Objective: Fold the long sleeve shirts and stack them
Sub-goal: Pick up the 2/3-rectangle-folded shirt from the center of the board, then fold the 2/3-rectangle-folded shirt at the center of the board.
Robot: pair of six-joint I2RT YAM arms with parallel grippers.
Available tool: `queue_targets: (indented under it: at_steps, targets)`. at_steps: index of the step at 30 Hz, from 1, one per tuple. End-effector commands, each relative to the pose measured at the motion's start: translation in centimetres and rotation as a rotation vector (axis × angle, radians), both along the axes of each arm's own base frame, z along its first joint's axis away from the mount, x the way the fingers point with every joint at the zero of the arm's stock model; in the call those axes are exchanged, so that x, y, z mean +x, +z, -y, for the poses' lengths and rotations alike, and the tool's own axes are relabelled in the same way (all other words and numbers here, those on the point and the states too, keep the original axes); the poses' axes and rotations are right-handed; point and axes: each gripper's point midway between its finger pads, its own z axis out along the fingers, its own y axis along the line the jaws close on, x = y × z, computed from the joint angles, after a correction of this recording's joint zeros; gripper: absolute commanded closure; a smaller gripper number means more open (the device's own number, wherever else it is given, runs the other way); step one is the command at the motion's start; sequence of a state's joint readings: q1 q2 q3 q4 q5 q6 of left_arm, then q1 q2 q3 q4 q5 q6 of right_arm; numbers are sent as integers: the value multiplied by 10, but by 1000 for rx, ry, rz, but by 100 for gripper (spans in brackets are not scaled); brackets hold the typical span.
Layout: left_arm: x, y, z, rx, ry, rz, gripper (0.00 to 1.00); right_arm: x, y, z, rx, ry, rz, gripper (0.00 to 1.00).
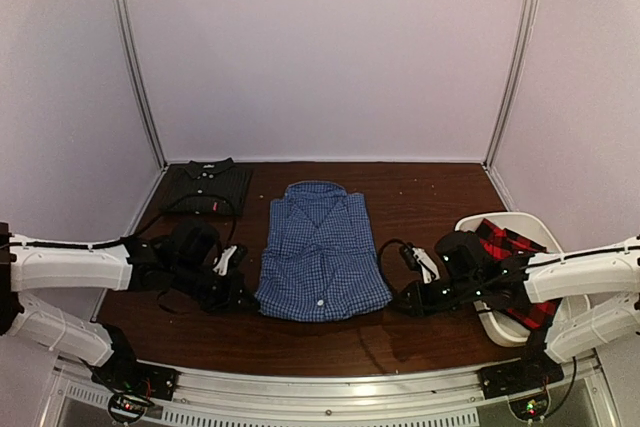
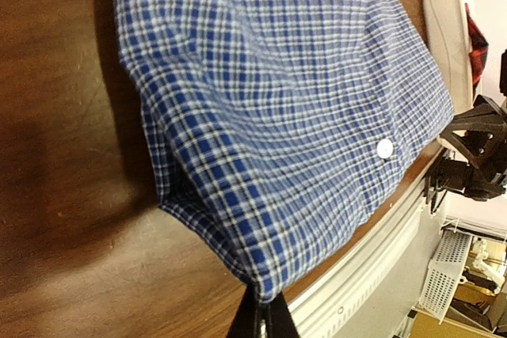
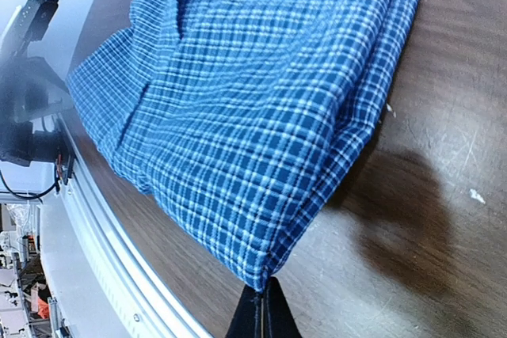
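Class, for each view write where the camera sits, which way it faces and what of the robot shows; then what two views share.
Top external: above and behind the robot, looking down on the table; both arms show, left gripper and right gripper at the blue shirt's near corners.
Left wrist: at the near-left corner, facing right across the shirt; shut fingers show.
Right wrist: near-right corner, facing left; shut fingers show.
Shared: both wrist views see that shirt.

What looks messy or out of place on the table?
The red-and-black plaid shirt lies crumpled in the white tub on the right, not folded. The blue checked shirt in the middle is still being folded, and the dark shirt at the back left lies folded flat and neat.
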State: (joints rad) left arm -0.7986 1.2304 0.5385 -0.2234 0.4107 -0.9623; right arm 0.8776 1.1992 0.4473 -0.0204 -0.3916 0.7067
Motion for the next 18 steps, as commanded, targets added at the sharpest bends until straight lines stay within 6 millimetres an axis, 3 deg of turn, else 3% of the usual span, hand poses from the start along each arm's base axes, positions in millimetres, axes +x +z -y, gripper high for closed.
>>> queue_targets:
  at_steps: [1, 6, 9, 11, 14, 16, 17, 18]
  targets:
    - [24, 49, 6, -11, 18, 138, 100, 23, 54, -11, 31, -15, 135, 100]
    - [68, 99, 12, -19, 34, 240, 100, 59, 93, -26, 14, -25, 197, 100]
    - [120, 111, 8, -39, 45, 270, 100, 105, 113, -38, 36, -46, 248, 100]
    - [164, 110, 5, -46, 55, 282, 100, 150, 121, -46, 25, -84, 287, 100]
    - [240, 96, -2, -40, 96, 327, 100, 232, 103, -45, -10, -180, 296, 100]
    - [291, 82, -3, -64, 136, 340, 100, 286, 75, -43, -34, -245, 268, 100]
    - [320, 85, -1, -79, 160, 369, 100, 310, 60, -40, -45, -280, 251, 100]
    - [341, 71, -1, -71, 181, 362, 100, 336, 53, -42, -33, -307, 248, 100]
